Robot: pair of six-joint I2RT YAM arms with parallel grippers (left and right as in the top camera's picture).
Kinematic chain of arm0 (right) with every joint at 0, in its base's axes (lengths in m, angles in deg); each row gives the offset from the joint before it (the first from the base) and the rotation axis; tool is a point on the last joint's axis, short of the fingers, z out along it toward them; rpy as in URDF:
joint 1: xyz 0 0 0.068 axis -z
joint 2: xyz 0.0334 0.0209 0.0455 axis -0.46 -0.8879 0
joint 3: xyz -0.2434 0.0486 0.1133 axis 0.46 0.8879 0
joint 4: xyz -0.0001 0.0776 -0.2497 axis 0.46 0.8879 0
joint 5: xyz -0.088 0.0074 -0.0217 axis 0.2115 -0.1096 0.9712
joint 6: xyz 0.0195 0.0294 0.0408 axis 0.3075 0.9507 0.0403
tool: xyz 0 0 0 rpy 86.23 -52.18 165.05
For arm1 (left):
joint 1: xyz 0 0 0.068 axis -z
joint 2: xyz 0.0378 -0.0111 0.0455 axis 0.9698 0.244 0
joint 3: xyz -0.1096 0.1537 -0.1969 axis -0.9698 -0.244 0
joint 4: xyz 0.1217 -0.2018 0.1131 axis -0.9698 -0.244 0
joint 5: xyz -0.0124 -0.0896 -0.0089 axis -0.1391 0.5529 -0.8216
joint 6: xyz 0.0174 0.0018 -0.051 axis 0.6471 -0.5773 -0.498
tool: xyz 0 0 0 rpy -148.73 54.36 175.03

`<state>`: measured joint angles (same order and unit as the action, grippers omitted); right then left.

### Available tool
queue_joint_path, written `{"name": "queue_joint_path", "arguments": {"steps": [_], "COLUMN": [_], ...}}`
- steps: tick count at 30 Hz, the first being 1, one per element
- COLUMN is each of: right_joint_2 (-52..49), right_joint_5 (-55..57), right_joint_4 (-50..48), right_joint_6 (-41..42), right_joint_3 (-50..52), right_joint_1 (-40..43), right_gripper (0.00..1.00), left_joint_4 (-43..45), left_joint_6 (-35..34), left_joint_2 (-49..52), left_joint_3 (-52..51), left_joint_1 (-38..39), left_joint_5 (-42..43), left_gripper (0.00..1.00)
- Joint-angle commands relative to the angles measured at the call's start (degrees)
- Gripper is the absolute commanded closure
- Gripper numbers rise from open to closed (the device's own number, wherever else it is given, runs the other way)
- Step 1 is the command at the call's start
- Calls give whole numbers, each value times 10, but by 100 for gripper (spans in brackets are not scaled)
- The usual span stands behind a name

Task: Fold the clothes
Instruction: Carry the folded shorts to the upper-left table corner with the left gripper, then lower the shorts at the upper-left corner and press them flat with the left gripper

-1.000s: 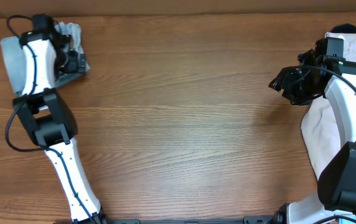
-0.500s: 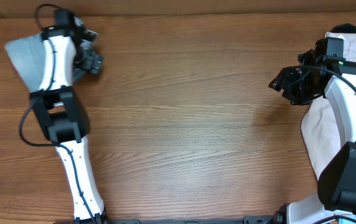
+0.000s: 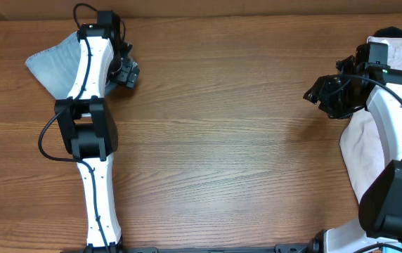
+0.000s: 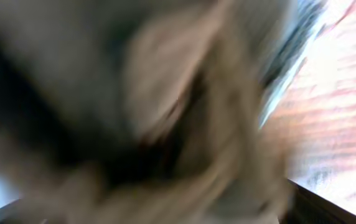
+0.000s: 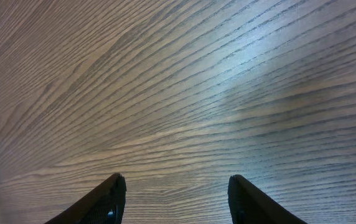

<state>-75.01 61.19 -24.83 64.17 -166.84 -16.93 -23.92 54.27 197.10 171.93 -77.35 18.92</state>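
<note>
The clothes (image 3: 52,63) are a light-blue bundle at the table's far left, partly hidden under my left arm. My left gripper (image 3: 126,74) is just right of the bundle and is wide open. The left wrist view is heavily blurred and filled with pale fabric (image 4: 165,112) right against the camera, and the jaw tips show only at the bottom corners, spread wide. My right gripper (image 3: 315,94) hangs at the far right over bare wood. In the right wrist view its two dark fingers (image 5: 175,190) are spread apart with nothing between them.
A white cloth (image 3: 361,151) lies along the table's right edge under my right arm. The table's back edge (image 3: 222,14) runs along the top. The wooden tabletop (image 3: 215,147) spreads between the two arms.
My left arm has swung to the right, and the clothes have moved right with it. The right arm has not moved.
</note>
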Motion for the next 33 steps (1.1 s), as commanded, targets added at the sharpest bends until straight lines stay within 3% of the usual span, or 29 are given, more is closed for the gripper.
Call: {"name": "queue_joint_path", "arguments": {"steps": [1,4,8,13,18,33], "right_joint_2": [2,2,2,2,2,2], "right_joint_5": [2,1,0,-1,-1,-5], "right_joint_4": [-2,-1,0,3,2,1], "right_joint_6": [-7,-7,-7,-7,-7,-7], "right_joint_3": [-4,-4,-4,-4,-4,-4], "right_joint_1": [2,2,2,2,2,2], "right_gripper": [43,43,43,43,43,43], "left_joint_4": [-53,-82,-90,-163,-216,-22], "left_joint_6": [-219,-276,-287,-421,-431,-432], "left_joint_2": [-59,-104,-167,-212,-205,-205], "left_joint_3": [33,53,58,58,33,-282], "left_joint_1": [-5,-11,-25,-69,-103,-122], "left_joint_5": [-12,14,99,119,141,95], "left_gripper": [0,0,0,0,0,0]}}
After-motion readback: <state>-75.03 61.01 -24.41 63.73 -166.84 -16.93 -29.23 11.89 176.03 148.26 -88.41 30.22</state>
